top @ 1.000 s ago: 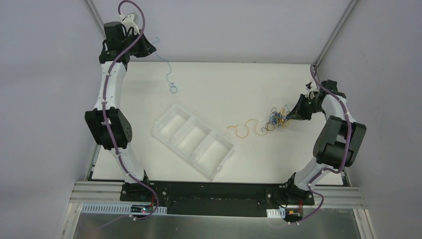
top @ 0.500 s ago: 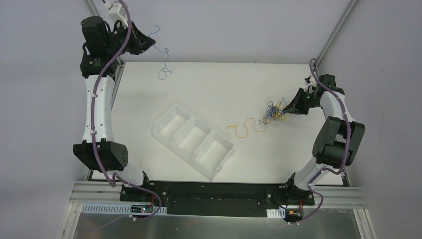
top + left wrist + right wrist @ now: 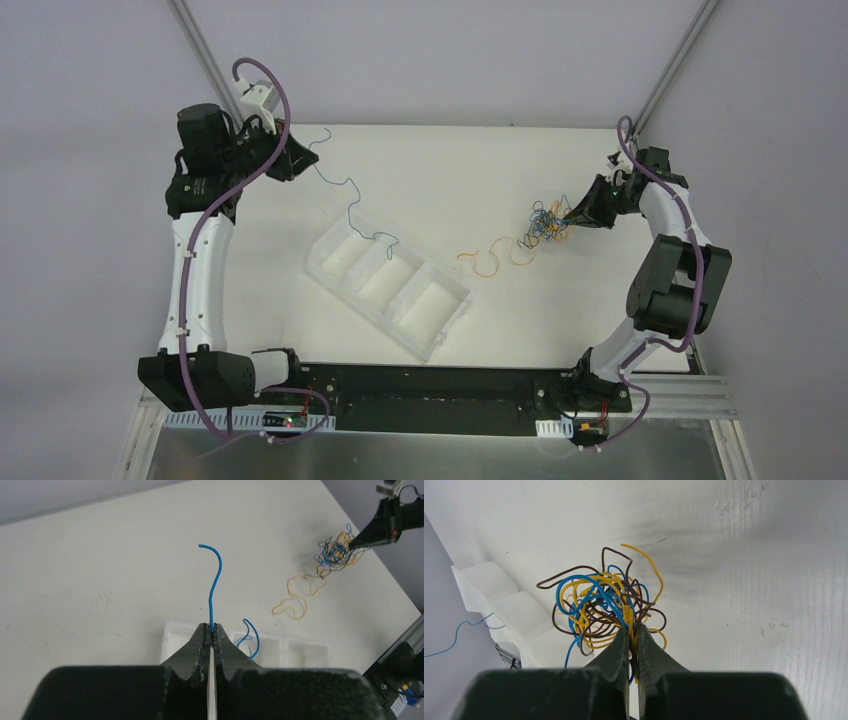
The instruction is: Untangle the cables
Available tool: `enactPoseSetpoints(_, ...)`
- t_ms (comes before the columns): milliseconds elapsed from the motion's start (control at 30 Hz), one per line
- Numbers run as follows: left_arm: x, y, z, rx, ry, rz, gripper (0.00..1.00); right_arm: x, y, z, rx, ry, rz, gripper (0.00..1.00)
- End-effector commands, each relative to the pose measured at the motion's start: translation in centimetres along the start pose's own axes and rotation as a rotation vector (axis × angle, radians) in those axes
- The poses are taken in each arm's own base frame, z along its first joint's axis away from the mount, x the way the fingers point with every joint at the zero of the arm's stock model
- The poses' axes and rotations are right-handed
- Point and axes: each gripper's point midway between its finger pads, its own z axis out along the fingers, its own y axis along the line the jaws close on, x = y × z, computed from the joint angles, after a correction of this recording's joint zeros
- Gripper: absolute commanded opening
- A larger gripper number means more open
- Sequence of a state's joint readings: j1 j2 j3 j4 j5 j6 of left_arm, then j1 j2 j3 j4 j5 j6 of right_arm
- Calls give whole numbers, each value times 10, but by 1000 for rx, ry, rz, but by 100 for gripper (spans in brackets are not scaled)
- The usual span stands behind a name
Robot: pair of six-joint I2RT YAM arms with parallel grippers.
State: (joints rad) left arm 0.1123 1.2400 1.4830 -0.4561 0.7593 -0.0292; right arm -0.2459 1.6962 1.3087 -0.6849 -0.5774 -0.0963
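My left gripper is at the table's far left, shut on one end of a single blue cable. The cable trails right, and its free end lies over the clear tray. In the left wrist view the cable sticks up out of my closed left gripper. My right gripper at the far right is shut on a tangle of blue, brown and yellow cables. The tangle bunches just ahead of my right gripper. A loose yellow cable trails left from the tangle.
The clear three-compartment tray lies diagonally mid-table and shows in the left wrist view and the right wrist view. The table's back edge meets the wall behind both grippers. Metal frame posts rise at both back corners.
My left gripper moved from the back left toward the front, rising a little, and the blue cable's free end now rests on the tray. My right gripper shifted slightly back with the tangle.
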Motion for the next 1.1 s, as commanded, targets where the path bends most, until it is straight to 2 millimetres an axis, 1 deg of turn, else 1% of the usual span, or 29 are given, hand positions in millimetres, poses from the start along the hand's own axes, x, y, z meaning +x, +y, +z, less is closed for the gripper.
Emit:
enactPoseSetpoints(0,34,0,-2,26,54,57,0,0,13,-10,-30,-21,-21,3)
enactPoseSetpoints(67,41,1,-2,22,66,67,0,1,12,-10,-26,-15,-23,3)
enactPoseSetpoints(133,39,0,-3,21,61,73,0,1,11,-9,-21,-13,-23,3)
enactPoseSetpoints(233,20,-6,-7,27,25,76,0,1,10,-8,-22,-9,-20,3)
enactPoseSetpoints(367,-18,-27,-17,70,-47,80,0,-1,10,-9,-18,-5,-18,3)
enactPoseSetpoints(467,-40,-39,-26,80,-90,58,0,-1,10,-8,-18,-3,-18,3)
enactPoseSetpoints(567,-54,-45,-32,78,-120,70,0,0,10,-8,-19,0,-16,3)
enactPoseSetpoints(667,-54,-43,-32,68,-122,84,0,2,9,-7,-18,6,-14,3)
enactPoseSetpoints(767,-41,-36,-27,58,-88,84,0,2,9,-7,-18,7,-16,3)
enactPoseSetpoints(833,-24,-28,-23,46,-54,94,0,3,9,-7,-18,10,-15,3)
enactPoseSetpoints(900,-1,-16,-17,26,-8,105,0,3,8,-6,-17,12,-13,3)
enactPoseSetpoints(1000,44,1,-9,3,80,124,0,5,7,-5,-19,18,-8,3)
enactPoseSetpoints(1067,77,8,-4,8,142,126,0,6,6,-4,-18,21,-7,3)
